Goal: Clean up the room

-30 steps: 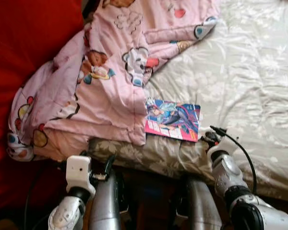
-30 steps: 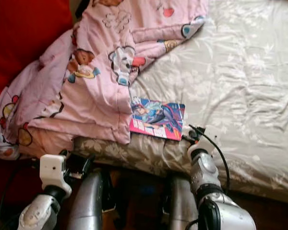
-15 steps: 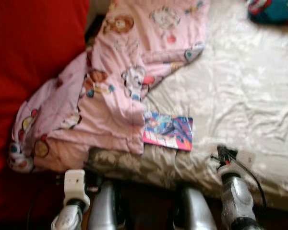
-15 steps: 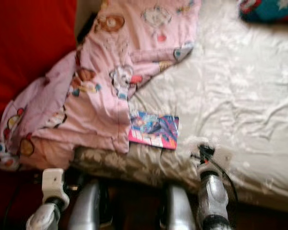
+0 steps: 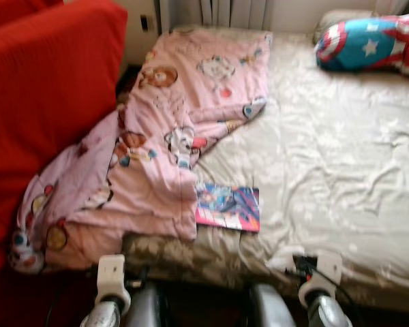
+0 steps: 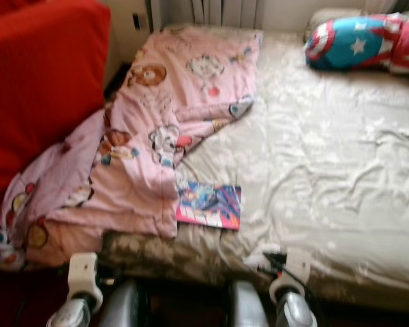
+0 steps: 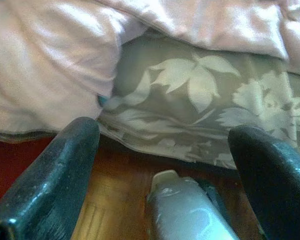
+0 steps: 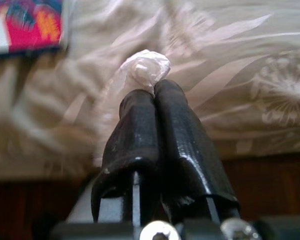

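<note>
The camera has tilted up and drawn back, so more of the bed comes into view. A star-and-stripe shield pillow now lies at 1 o'clock, and curtains and a wall socket appear at 12 o'clock. The pink cartoon blanket and the comic book sit lower and smaller in view, a shift of the camera alone. Both arms have sunk toward 6 o'clock; the right hand, fingers pressed together on a crumpled white wrapper, now sits at the mattress edge at 5 o'clock.
</note>
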Robot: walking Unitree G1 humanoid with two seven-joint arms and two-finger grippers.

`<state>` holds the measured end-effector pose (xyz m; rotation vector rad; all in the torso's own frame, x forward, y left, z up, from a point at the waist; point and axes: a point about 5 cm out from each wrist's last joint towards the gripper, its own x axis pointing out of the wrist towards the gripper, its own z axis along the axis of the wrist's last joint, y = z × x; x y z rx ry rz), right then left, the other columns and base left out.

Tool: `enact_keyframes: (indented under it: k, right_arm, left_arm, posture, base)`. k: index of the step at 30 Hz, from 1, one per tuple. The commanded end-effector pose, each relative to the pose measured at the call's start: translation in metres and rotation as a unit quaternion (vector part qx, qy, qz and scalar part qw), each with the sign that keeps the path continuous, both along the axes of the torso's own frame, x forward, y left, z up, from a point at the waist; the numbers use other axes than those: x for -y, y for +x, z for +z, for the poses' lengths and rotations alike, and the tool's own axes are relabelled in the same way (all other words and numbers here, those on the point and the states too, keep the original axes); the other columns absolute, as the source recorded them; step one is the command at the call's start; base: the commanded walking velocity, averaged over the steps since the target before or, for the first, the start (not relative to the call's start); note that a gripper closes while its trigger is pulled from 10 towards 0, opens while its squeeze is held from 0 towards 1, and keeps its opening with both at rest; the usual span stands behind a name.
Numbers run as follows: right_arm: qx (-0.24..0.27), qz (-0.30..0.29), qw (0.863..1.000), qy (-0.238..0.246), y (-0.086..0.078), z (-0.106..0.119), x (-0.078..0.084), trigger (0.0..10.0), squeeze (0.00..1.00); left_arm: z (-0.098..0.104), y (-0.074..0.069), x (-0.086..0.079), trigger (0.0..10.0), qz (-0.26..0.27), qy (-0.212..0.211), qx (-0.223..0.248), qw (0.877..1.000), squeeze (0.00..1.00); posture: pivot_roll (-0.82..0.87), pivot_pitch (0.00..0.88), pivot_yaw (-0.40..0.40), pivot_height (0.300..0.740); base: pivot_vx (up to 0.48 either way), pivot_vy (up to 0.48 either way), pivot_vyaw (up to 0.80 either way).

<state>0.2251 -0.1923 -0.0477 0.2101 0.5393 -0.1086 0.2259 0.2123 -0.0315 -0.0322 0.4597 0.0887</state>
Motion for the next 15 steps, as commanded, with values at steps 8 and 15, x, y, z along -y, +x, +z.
enact_keyframes:
  k: [8, 15]
  right_arm:
    - [-0.155, 0.055, 0.986, -0.038, -0.043, -0.034, -0.007, 10.0, 0.00]
    - [-0.195, 0.032, 0.980, -0.034, -0.059, -0.042, -0.006, 10.0, 0.00]
  left_arm:
    - [-0.021, -0.010, 0.002, 10.0, -0.001, -0.006, -0.082, 0.997, 0.00]
    - [-0.029, -0.015, 0.001, 10.0, 0.021, -0.016, -0.132, 0.991, 0.00]
  posture:
    - [-0.04, 0.044, -0.043, 0.729]
    - [-0.05, 0.022, -0.023, 0.729]
  base:
    - [0.000, 0.000, 0.00]
    - [0.000, 0.000, 0.00]
